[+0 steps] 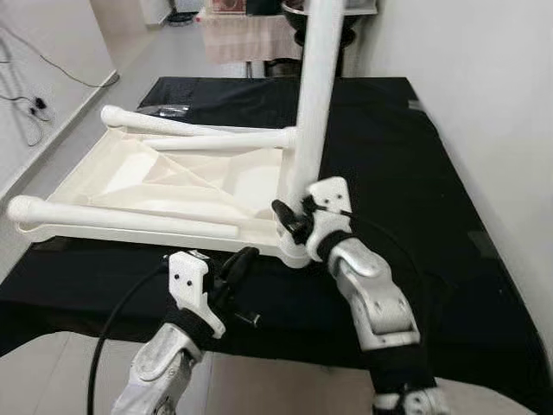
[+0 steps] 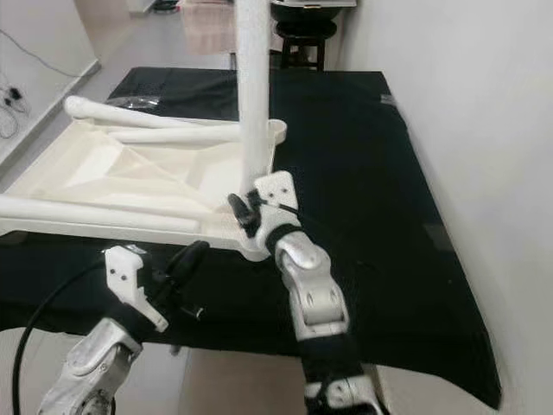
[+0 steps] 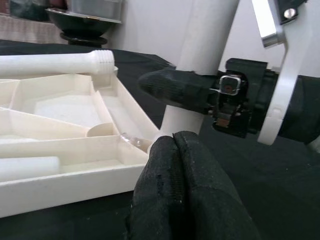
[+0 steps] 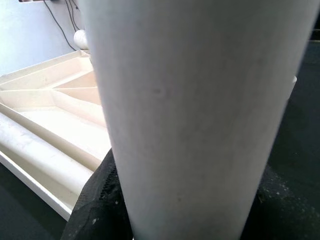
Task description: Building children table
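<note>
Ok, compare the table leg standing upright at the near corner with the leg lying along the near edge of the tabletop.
The upright leg stands on end in the upturned tabletop's near right corner socket; the lying leg rests flat inside the tabletop along its near edge.
The right gripper is clamped on the upright leg near its base; nothing grips the lying leg.
Both are plain white round legs of similar thickness.

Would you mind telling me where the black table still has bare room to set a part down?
The black table is bare between the upright leg and the wall, and behind the tabletop. The near corner is crowded: the right gripper grips that leg, with the left gripper beside it.
</note>
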Controlling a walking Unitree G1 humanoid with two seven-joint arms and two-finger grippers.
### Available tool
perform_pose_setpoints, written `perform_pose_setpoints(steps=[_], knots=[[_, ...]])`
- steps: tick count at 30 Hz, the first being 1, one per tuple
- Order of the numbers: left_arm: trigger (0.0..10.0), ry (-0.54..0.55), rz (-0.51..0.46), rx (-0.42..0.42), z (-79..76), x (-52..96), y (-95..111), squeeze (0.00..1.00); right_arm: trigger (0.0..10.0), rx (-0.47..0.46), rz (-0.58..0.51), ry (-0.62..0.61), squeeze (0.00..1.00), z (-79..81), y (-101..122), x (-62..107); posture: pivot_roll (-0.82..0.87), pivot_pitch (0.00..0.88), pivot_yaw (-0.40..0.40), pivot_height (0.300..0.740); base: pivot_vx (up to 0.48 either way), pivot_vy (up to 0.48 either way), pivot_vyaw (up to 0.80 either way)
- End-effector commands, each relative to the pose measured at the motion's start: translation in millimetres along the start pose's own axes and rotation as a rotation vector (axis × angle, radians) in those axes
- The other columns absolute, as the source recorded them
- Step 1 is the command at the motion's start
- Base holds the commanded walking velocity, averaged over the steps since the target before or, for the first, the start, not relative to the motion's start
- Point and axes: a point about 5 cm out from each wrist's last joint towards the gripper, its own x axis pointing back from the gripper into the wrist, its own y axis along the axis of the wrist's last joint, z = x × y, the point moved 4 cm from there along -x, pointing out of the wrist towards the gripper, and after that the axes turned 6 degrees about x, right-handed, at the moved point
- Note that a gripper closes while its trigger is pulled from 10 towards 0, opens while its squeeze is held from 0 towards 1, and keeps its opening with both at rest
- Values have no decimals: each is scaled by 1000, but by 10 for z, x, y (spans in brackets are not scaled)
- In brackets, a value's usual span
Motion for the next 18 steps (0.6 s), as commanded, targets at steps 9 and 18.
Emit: perform_pose_setpoints(steps=[9, 18], knots=[[10000, 6, 16, -2, 12, 4, -25, 0, 10000, -31, 17, 44, 1000, -87, 53, -92, 44, 112, -11, 740, 0, 0, 0], [10000, 3, 15, 2, -9, 3, -28, 0, 10000, 106, -172, 487, 0, -31, 404, -87, 50, 112, -19, 740, 0, 0, 0]])
